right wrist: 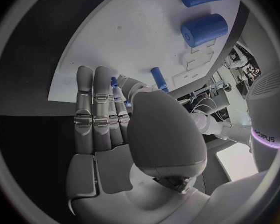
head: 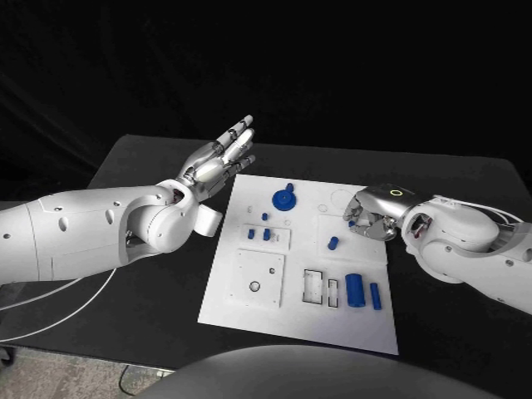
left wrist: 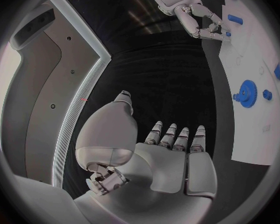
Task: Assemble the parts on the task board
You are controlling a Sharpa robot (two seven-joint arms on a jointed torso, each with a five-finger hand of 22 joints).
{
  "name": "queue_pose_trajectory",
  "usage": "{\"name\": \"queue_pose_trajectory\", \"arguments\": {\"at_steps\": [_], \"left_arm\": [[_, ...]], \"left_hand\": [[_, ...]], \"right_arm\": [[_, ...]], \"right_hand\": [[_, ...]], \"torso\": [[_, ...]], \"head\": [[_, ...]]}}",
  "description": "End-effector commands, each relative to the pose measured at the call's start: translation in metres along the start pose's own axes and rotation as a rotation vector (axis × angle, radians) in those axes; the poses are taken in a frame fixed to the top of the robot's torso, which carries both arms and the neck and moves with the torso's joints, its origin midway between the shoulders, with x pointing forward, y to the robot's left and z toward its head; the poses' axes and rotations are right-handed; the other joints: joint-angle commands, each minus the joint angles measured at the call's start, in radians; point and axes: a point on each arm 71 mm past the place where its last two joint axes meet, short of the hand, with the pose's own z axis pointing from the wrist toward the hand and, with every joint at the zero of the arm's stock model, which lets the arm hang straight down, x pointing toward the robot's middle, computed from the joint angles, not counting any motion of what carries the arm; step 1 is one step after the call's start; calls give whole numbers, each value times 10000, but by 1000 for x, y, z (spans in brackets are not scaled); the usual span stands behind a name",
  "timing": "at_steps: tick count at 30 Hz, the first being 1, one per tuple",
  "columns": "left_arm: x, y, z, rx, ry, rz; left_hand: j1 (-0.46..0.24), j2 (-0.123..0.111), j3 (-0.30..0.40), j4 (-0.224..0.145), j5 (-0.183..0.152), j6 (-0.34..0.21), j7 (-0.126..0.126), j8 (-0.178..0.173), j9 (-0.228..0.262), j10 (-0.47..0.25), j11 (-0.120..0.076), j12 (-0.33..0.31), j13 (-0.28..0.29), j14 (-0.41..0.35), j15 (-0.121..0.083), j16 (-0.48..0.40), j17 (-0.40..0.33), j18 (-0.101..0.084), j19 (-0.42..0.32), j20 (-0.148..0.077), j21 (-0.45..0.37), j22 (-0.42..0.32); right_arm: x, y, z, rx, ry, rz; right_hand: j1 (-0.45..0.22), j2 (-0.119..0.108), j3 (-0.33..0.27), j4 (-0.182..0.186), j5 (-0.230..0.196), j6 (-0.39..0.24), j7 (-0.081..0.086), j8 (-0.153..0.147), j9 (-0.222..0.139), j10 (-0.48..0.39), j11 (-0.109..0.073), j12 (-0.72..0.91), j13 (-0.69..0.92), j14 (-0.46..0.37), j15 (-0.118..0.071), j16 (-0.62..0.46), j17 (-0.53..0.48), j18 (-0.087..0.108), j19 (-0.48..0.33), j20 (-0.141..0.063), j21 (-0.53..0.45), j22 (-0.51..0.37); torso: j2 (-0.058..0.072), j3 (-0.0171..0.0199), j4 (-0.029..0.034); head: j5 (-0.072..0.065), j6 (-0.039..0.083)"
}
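Note:
The white task board lies in the middle of the black table. On it are a blue gear, small blue pegs, a short blue piece, a thick blue cylinder and a slim blue rod. My right hand hovers low over the board's right side with its fingers curled down. In the right wrist view its thumb and fingers are part open and hold nothing, with a small blue part behind them, mostly hidden. My left hand is raised left of the board's far corner, fingers straight and apart, holding nothing.
Rectangular slots and a round hole are cut into the board's near half. White cables trail over the table's left edge. Bare black table surrounds the board.

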Motion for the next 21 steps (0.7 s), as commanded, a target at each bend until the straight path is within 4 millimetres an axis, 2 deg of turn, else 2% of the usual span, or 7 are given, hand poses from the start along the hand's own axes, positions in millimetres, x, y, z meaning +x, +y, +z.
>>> {"name": "queue_pose_trajectory", "arguments": {"at_steps": [1,11,21], "left_arm": [[3,0,1,6,250,-22],[4,2,1,-126,321,-64],[6,8,1,-289,464,-189]], "left_hand": [[58,142,61,-12,126,7,113,-35,-4,-1,111,44,11,2,77,-35,-15,152,23,91,-51,12],[492,600,-75,-34,684,78,248,-24,5,12,236,137,19,2,163,-35,-15,157,42,177,-42,33],[726,841,-271,-50,996,189,406,-8,20,17,331,185,21,2,260,-35,-15,160,62,240,-30,72]], "right_arm": [[3,1,1,-59,106,-22],[5,1,2,-157,-89,-138],[4,4,1,-494,-531,-454]], "right_hand": [[169,-2,87,-96,75,123,17,64,-7,117,-2,-90,-18,-63,-38,54,18,109,18,-19,-63,34],[477,8,232,-521,117,658,-82,304,146,545,-99,-214,2,-113,-121,34,48,103,-20,-114,6,251],[409,-4,21,-679,-27,1108,-252,513,388,1181,-299,-94,115,-148,-239,2,72,108,-119,-196,34,461]], "torso": [[4,1,3],[1,0,-5],[0,-4,5]], "head": [[-18,2],[-34,2],[-63,2]]}}
